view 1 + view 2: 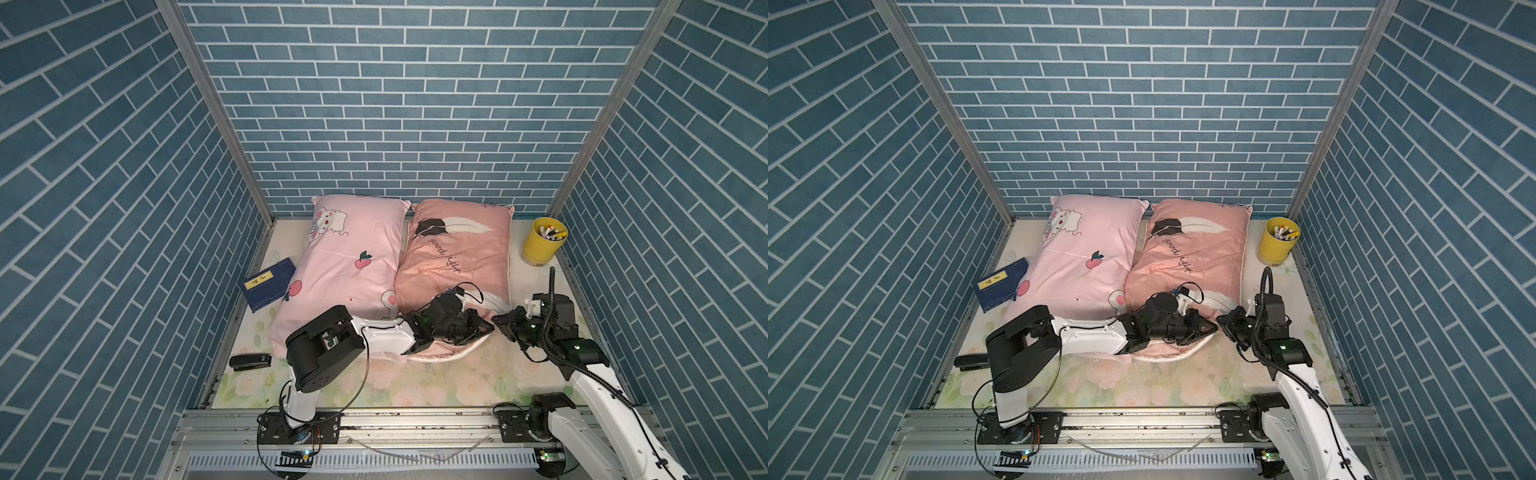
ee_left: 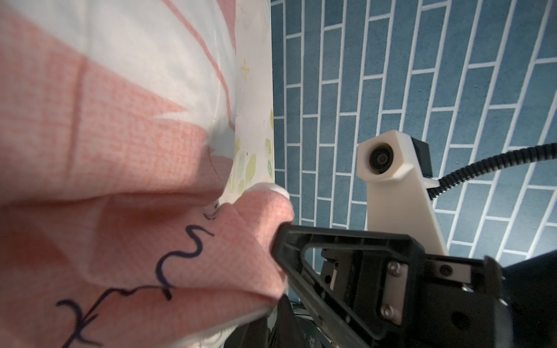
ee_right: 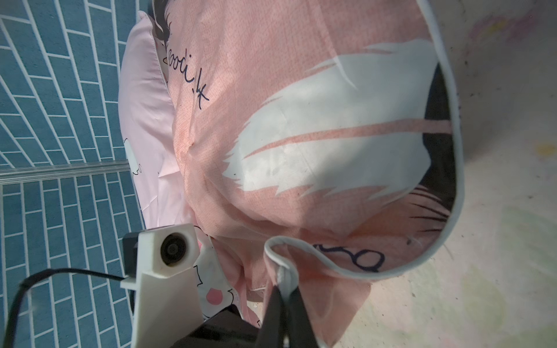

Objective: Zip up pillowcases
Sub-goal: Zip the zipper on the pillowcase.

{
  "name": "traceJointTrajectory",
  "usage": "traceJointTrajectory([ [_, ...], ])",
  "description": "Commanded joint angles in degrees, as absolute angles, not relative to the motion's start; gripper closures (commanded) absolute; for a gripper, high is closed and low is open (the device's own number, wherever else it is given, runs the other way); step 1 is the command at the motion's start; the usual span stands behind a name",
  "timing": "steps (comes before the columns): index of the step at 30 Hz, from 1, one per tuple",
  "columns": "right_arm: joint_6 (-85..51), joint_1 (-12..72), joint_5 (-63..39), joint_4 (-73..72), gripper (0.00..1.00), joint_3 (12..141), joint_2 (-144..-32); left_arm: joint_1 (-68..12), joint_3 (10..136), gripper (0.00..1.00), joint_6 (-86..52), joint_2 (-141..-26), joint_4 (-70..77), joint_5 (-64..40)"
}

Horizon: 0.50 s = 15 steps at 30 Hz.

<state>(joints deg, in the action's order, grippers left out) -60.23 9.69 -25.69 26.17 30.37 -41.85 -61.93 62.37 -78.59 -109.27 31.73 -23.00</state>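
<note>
**Flower-print surface, five things on it**

The pale surface (image 1: 457, 374) with faded flowers holds a light pink pillowcase (image 1: 340, 266) and a salmon pillowcase (image 1: 457, 257), touching side by side at the frame's centre. A blue book (image 1: 268, 289) lies against the pink one's left edge. A black stapler (image 1: 250, 360) sits below it, and a yellow cup (image 1: 540, 245) of pens stands at mid-right.

Bright soft light, faint shadows, bowed edges, salmon pillowcase (image 2: 120, 150) blurred near lens
</note>
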Motion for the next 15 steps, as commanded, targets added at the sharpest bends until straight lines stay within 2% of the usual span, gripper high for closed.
traceJointTrajectory([
  [1, -61.37, 9.89, -25.75, 26.30, 1.00, 29.44, -40.96, -62.49, 63.46, 0.92, -77.68, -110.57, 32.56, -22.61],
  [10, -58.84, 9.84, -24.02, 29.89, 1.00, 31.37, -40.80, -62.36, 62.46, 1.00, -77.51, -110.21, 32.37, -22.68],
  [15, -57.75, 9.85, -22.05, 32.10, 1.00, 32.77, -40.45, -62.31, 61.79, 1.00, -76.76, -110.06, 32.03, -23.57],
])
